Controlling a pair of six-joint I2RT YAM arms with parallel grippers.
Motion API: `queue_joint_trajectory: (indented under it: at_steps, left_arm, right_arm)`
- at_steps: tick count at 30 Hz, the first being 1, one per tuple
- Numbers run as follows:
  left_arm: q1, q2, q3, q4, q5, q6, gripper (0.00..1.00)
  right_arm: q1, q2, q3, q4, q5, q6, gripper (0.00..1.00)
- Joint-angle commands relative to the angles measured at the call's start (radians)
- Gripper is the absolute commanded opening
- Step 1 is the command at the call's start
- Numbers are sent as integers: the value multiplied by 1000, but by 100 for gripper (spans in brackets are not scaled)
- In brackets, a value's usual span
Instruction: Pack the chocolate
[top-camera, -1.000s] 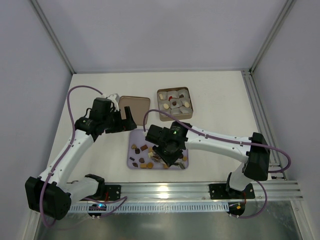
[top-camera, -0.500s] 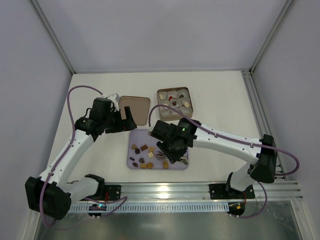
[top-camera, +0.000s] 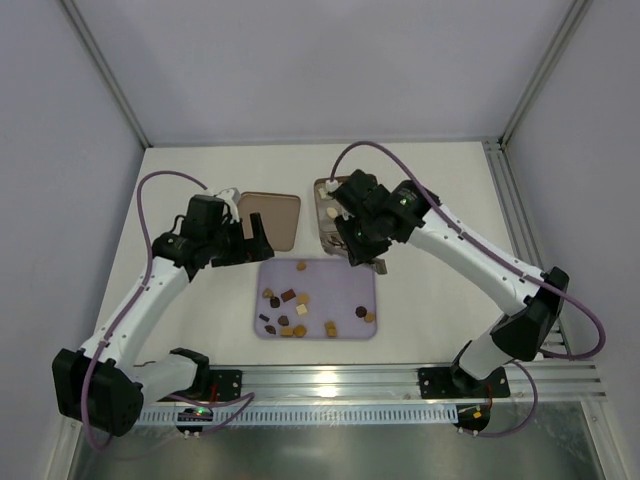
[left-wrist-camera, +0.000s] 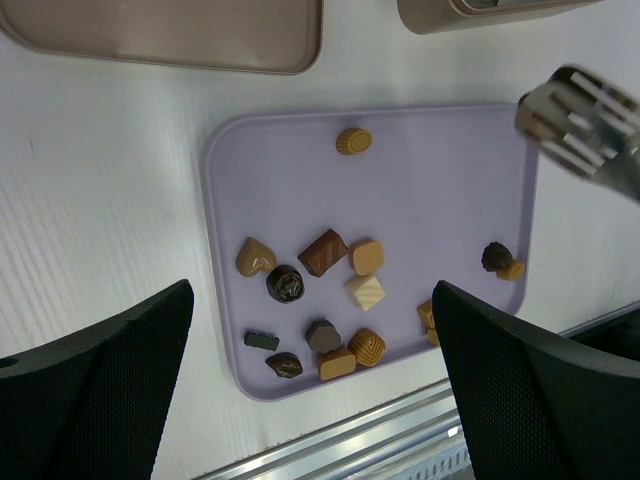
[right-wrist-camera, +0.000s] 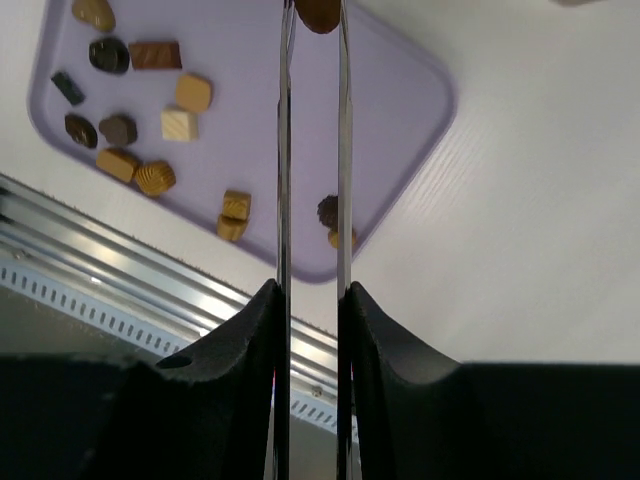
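Observation:
Several small chocolate pieces (top-camera: 287, 296) (left-wrist-camera: 323, 252) lie on the lilac tray (top-camera: 330, 285) (left-wrist-camera: 440, 190), mostly on its near left. My right gripper (top-camera: 357, 243) (right-wrist-camera: 312, 290) is shut on metal tongs (right-wrist-camera: 284, 150) (left-wrist-camera: 580, 120). The tong tips pinch one brown chocolate (right-wrist-camera: 318, 12). The right arm hangs over the gold-brown tin (top-camera: 323, 188), hiding most of it. My left gripper (top-camera: 252, 235) (left-wrist-camera: 311, 287) stands wide open and holds nothing, above the tray's far left corner.
The tin's lid (top-camera: 272, 215) (left-wrist-camera: 170, 30) lies flat just left of the tin, behind the tray. A metal rail (top-camera: 330, 380) runs along the table's near edge. White walls close in on the left, back and right.
My right arm rose off the tray and swung back over the tin, carrying the tongs and a chocolate. The left arm stayed where it was.

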Motion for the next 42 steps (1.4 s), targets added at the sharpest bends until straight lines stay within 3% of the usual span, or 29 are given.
queue_joint_trajectory:
  at_steps: [1,5,14,42]
  left_arm:
    - [-2,11,8,38,9,6,100]
    - [-2,23,7,55,13,3,100]
    - [-2,59,22,61,-2,7,100]
    - [-2,63,22,52,-20,10,100]
  right_arm:
    - [-88,46,144,-2,31,-76,31]
    - [-171,139,264,-12,23,-122,31]
    - [-234,351,490,-62,-11,-188,30]
    - [-245,374,373,-27,-58,-196,35]
